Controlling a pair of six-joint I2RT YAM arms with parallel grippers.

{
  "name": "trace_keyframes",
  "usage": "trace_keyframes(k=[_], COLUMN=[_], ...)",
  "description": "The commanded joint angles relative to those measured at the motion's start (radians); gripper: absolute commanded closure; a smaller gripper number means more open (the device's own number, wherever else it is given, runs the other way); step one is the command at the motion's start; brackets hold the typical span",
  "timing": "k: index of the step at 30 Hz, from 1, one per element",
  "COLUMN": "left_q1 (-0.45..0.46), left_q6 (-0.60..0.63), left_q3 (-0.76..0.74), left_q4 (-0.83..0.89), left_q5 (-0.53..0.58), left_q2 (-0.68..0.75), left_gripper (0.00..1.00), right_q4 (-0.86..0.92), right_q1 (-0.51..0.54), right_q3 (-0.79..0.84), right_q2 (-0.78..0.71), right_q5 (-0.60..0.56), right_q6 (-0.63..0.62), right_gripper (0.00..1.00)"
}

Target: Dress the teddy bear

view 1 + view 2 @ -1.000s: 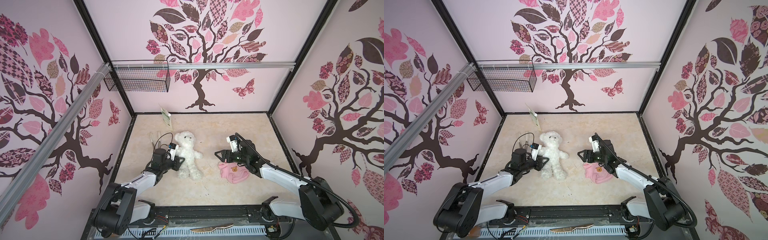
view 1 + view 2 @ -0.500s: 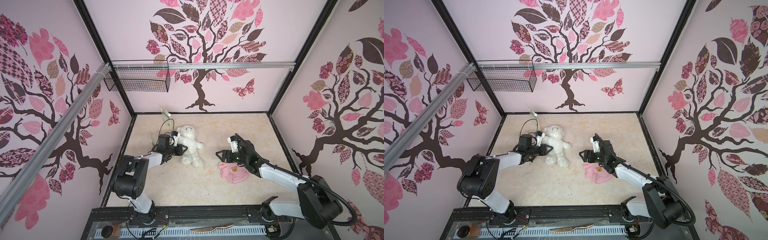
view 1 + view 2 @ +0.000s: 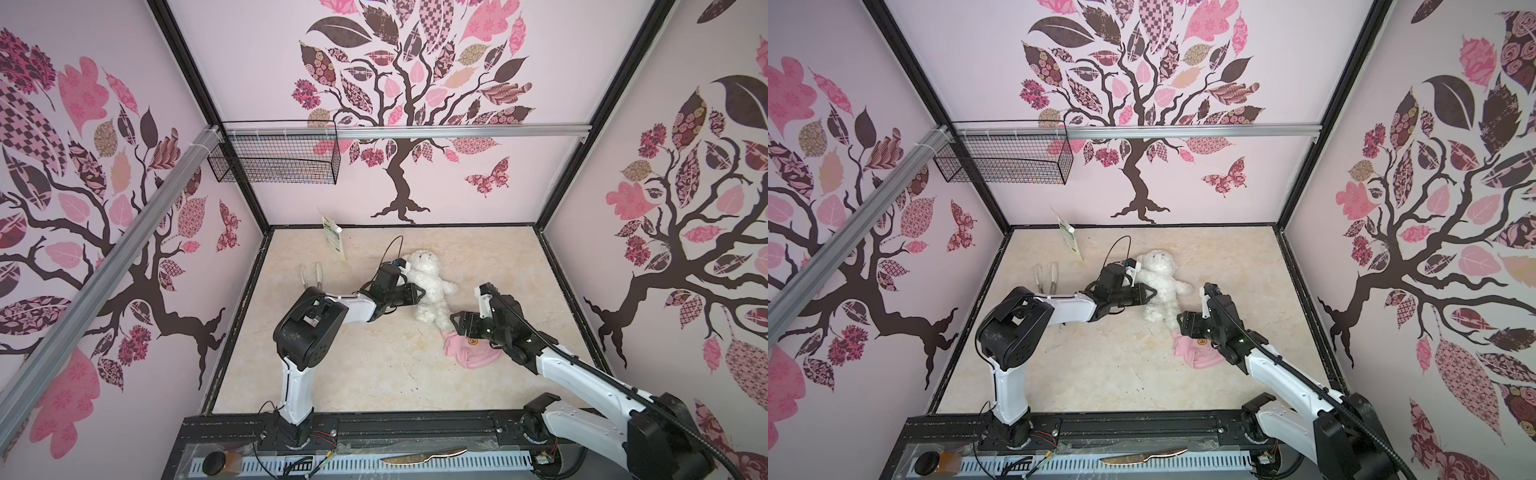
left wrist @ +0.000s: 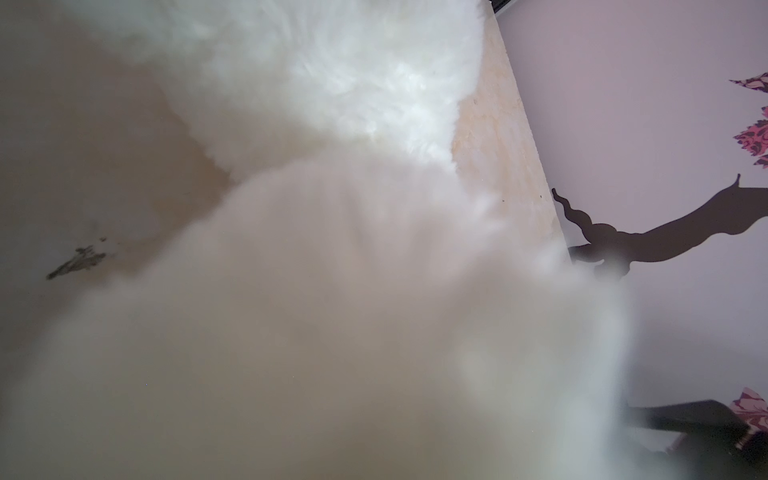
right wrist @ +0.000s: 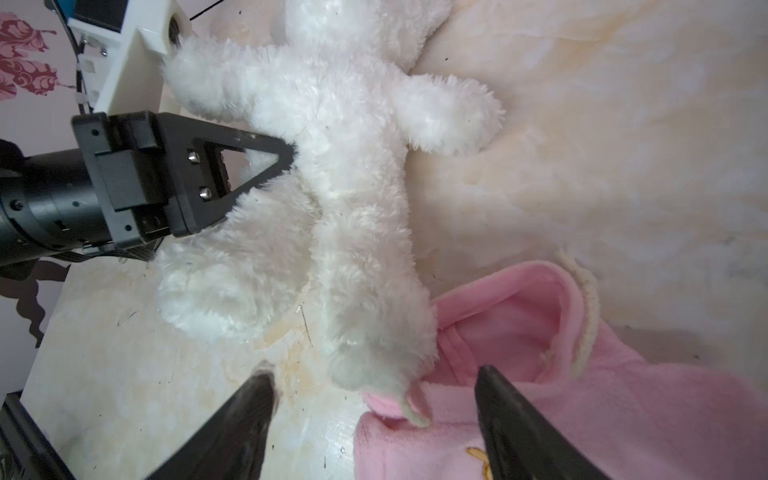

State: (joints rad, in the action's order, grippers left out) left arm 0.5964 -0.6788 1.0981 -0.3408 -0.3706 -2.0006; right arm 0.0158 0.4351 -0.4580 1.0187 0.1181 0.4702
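Observation:
The teddy bear (image 3: 430,284) (image 3: 1160,291), fluffy and white, lies on the floor with its head toward the back wall. My left gripper (image 3: 417,293) (image 3: 1152,296) is shut on its side, between arm and leg; the right wrist view shows its black fingers (image 5: 249,166) pinching the fur. White fur (image 4: 332,83) fills the left wrist view and hides the jaws. The pink hoodie (image 3: 469,351) (image 3: 1198,353) (image 5: 582,395) lies just in front of the bear's foot. My right gripper (image 3: 457,324) (image 3: 1183,326) (image 5: 374,378) stands open over the foot and the hoodie's edge.
A wire basket (image 3: 274,160) hangs on the back rail. Pliers (image 3: 311,276) and a paper card (image 3: 334,239) lie at the back left of the floor. A knife (image 3: 424,457) rests on the front ledge. Walls close in on three sides.
My left gripper has dragged the teddy bear backward and then to the right, so its foot now reaches the hoodie. The right gripper has stayed over the hoodie, jaws slightly wider.

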Motion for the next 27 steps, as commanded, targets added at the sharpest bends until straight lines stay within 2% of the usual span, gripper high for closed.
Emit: trace_keyframes(k=[1,5,9,15,19,20,24,27], left_q1=[-0.009,-0.007,-0.008,-0.017,-0.020,-0.020,-0.023,-0.027], left_q6=[-0.025,-0.015,0.050,0.197,0.266,0.280,0.298,0.270], left_q3=[0.083,0.129,0.133,0.120,0.085,0.071,-0.030,-0.157], left_q4=[-0.049,-0.031,0.009,0.115,0.164,0.170,0.244,0.247], left_q5=[0.050,0.022,0.007,0.080,0.140,0.153,0.217,0.245], left_q2=[-0.045,-0.080,-0.057,0.069,0.170,0.197,0.328,0.471], left_gripper=[0.76,0.69,0.50,0.19,0.13,0.13,0.13,0.13], right_q4=[0.062,0.060,0.033,-0.007,-0.093,-0.102,-0.113,-0.128], right_q1=[-0.004,-0.005,-0.004,-0.003,0.002,0.002,0.008,0.036], right_q3=[0.040,0.054,0.080,0.110,0.122,0.118,0.108,0.141], right_q2=[-0.041,-0.016,-0.002,0.065,0.140,0.160,0.219,0.201], right_q5=[-0.062,-0.081,-0.118,-0.019,0.044,0.054,0.127,0.187], right_q6=[0.032,0.064,0.062,0.085,0.093,0.091,0.089,0.125], right_gripper=[0.22,0.25,0.28,0.40,0.44,0.48,0.77,0.89])
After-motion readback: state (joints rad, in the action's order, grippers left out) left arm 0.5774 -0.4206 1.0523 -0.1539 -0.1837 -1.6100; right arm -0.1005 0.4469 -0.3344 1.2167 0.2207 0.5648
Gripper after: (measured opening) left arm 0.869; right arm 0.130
